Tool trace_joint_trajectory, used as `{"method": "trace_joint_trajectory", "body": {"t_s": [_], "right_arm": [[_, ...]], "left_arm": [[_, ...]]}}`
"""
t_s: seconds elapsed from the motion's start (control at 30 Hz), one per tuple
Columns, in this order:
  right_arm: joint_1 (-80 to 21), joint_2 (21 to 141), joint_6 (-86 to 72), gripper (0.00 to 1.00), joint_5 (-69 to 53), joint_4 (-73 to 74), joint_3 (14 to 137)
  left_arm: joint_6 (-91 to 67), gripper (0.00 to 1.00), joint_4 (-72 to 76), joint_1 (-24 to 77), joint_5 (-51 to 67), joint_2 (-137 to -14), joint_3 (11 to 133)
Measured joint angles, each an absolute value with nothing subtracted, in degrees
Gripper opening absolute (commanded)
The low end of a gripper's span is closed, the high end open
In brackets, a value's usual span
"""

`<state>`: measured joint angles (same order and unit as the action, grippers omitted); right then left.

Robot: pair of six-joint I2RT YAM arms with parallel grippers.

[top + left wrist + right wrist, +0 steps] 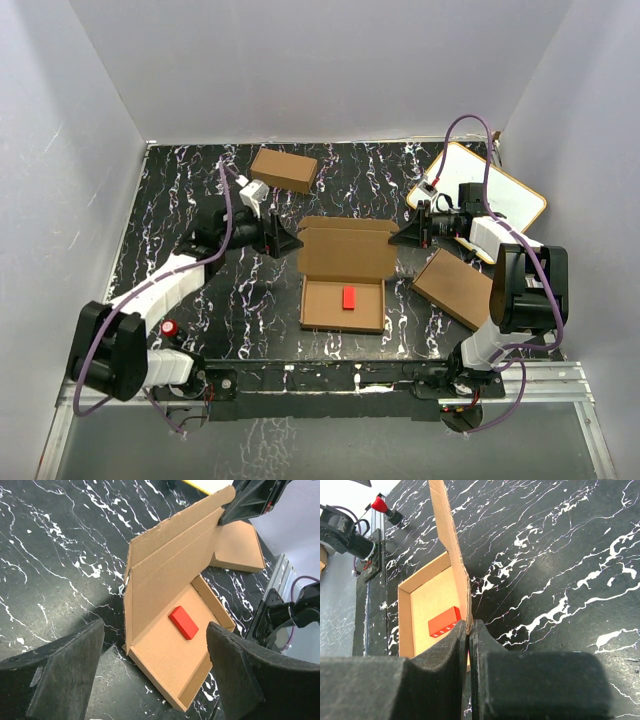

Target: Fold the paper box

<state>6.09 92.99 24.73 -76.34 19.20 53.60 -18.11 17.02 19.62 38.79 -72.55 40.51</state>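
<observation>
Grip: right gripper (469, 625) pinched on the side edge of the upright lid (347, 250) of the paper box (325, 310), which sits mid table (180, 190) with a red block (348, 297) inside. Left gripper (155, 627) is spread, just beside the opposite edge. Hold your pinch and lower the lid evenly, probably guiding both sides.

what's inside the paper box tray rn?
One small red block lies flat on the floor of the paper box; the rest of the floor is bare cardboard. The raised lid covers none of it from above. What is under the block cannot be seen.
</observation>
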Motion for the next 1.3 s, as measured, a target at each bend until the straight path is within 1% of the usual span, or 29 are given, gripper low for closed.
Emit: {"method": "trace_joint_trajectory", "body": {"t_s": [0.2,0.4,0.57,0.77,0.83,0.87,1.17,1.27,1.3], "right_arm": [[6.09,92.99,25.50,0.08,-76.51,19.66,53.65],[6.09,92.99,25.63,0.08,-76.53,19.79,53.82],[6.09,92.99,25.65,0.08,-76.51,19.84,53.84],[6.07,92.99,25.67,0.08,-76.51,19.97,53.89],[6.04,92.99,25.67,0.08,-76.51,19.97,53.91],[6.04,92.99,25.67,0.08,-76.51,19.97,53.91],[5.28,92.71,26.09,0.08,-75.09,20.16,54.35],[3.36,91.22,25.15,0.08,-71.88,19.07,54.92],[2.39,89.95,24.14,0.08,-68.88,17.74,54.92]], "left_arm": [[-14.63,0.62,11.00,19.62,39.83,-80.51,47.00],[-13.06,0.42,8.38,19.62,39.90,-86.04,50.68],[-13.06,0.38,8.47,19.62,41.25,-88.90,52.99],[-13.67,0.22,8.99,19.62,43.46,-90.70,53.65],[-13.80,0.06,8.99,19.62,44.18,-91.09,53.69],[-13.91,0.00,8.99,19.62,44.51,-91.26,53.71],[-14.76,0.00,11.29,19.62,45.32,-91.24,53.41],[-15.84,0.00,14.15,19.94,41.89,-89.14,51.11],[-16.08,0.00,14.79,20.18,39.81,-88.03,50.28]]}}
